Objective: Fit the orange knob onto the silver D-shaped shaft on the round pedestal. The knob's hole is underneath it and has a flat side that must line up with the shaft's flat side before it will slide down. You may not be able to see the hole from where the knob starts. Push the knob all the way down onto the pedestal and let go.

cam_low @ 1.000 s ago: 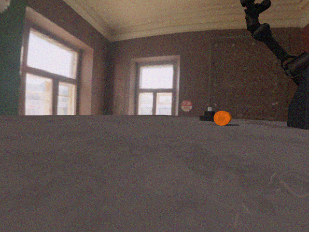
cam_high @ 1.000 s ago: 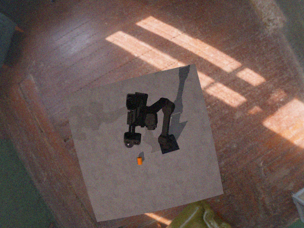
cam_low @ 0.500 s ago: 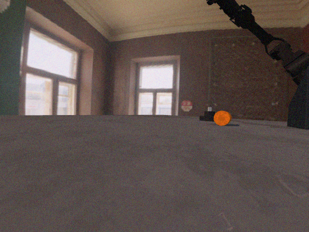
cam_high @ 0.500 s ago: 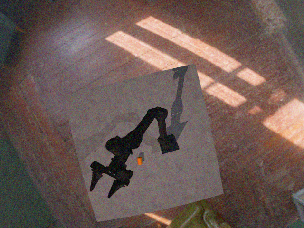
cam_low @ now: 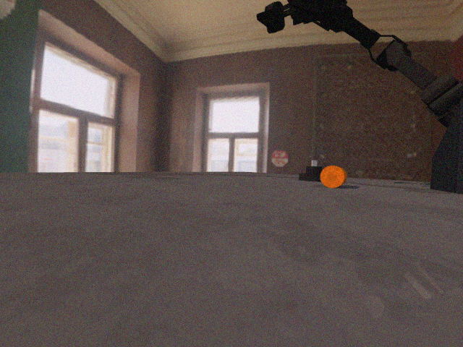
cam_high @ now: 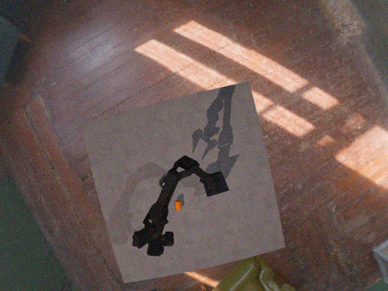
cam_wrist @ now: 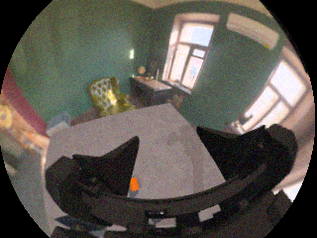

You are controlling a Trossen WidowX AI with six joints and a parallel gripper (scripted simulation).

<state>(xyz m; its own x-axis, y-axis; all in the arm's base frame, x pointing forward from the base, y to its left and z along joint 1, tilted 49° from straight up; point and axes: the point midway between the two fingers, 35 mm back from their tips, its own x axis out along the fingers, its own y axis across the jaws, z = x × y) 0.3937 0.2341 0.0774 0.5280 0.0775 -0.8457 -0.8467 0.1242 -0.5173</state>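
The orange knob (cam_high: 178,205) (cam_low: 333,176) (cam_wrist: 134,184) lies on its side on the grey table. A round end faces the exterior view; no hole shows. The black pedestal (cam_low: 311,173) stands behind the knob in the exterior view, with the silver shaft (cam_low: 314,163) upright on top. In the top view the arm covers most of the pedestal. The shaft's flat side cannot be made out. My gripper (cam_high: 154,239) (cam_wrist: 167,134) is open and empty, high above the table. In the wrist view the knob shows beside the left finger's inner edge, far below.
The grey table top (cam_high: 250,219) (cam_low: 187,261) (cam_wrist: 89,144) has the arm's base (cam_high: 216,184) (cam_low: 448,160) near one side. The arm bends over the pedestal, close beside the knob in the top view. A yellow-green armchair (cam_high: 250,277) (cam_wrist: 106,96) stands beyond the table edge.
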